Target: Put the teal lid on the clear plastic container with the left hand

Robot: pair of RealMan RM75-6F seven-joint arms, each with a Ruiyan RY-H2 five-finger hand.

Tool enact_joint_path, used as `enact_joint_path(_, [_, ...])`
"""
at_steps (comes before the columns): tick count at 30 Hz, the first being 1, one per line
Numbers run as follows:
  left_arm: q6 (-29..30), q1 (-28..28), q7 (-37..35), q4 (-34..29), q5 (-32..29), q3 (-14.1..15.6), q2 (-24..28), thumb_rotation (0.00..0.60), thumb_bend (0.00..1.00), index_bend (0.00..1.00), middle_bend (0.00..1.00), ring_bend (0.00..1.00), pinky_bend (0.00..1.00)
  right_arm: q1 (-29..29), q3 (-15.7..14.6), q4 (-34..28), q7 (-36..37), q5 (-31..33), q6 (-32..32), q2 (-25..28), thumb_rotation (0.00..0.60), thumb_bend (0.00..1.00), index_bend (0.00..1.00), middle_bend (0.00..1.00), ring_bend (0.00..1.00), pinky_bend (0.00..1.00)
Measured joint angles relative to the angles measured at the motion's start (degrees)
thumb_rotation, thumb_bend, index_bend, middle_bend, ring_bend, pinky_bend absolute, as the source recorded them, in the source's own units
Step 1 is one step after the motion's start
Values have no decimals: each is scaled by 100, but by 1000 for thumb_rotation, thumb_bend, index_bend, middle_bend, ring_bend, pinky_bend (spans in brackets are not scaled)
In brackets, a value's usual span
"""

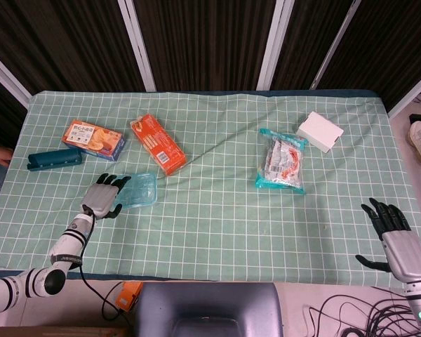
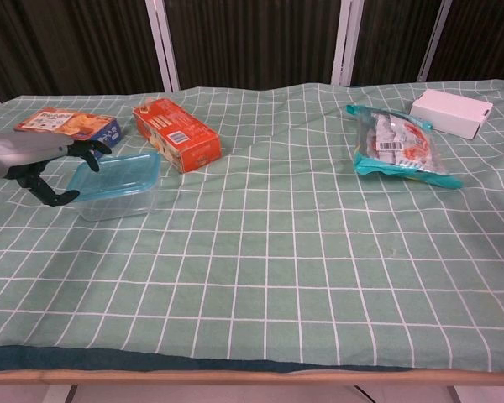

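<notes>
Teal lid (image 2: 118,174) atop clear plastic container (image 2: 116,204), left hand (image 2: 35,159) spread at its edge, grasping nothing.

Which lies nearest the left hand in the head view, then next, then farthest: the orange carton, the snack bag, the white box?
From the left hand:
1. Orange rectangular carton, just up and right of it.
2. Teal-edged clear plastic snack bag, right of centre.
3. White flat box, far right corner.
</notes>
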Motion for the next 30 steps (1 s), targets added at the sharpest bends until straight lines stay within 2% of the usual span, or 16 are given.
enact_joint_path(14, [-126, -106, 77, -34, -241, 158, 20, 600, 392, 0, 231, 86, 0, 2, -7, 17, -12, -5, -11, -12, 600, 151, 0, 0, 0, 0])
enact_joint_path(18, [-27, -99, 25, -68, -162, 117, 30, 600, 393, 0, 216, 76, 0, 11, 6, -14, -24, 13, -21, -2, 600, 151, 0, 0, 0, 0])
enact_joint_path(21, [275, -24, -103, -84, 188, 44, 8, 600, 380, 0, 106, 14, 0, 3, 6, -10, -16, 25, -17, 5, 600, 151, 0, 0, 0, 0])
enact_joint_path(24, [780, 118, -341, -116, 828, -16, -15, 600, 361, 0, 16, 0, 0, -8, 1, 13, 1, 21, -3, 4, 600, 151, 0, 0, 0, 0])
enact_joint_path(30, [1961, 553, -834, -438, 2285, -22, 108, 600, 344, 0, 0, 0, 0, -25, -12, -14, -4, -39, 55, 21, 600, 151, 0, 0, 0, 0])
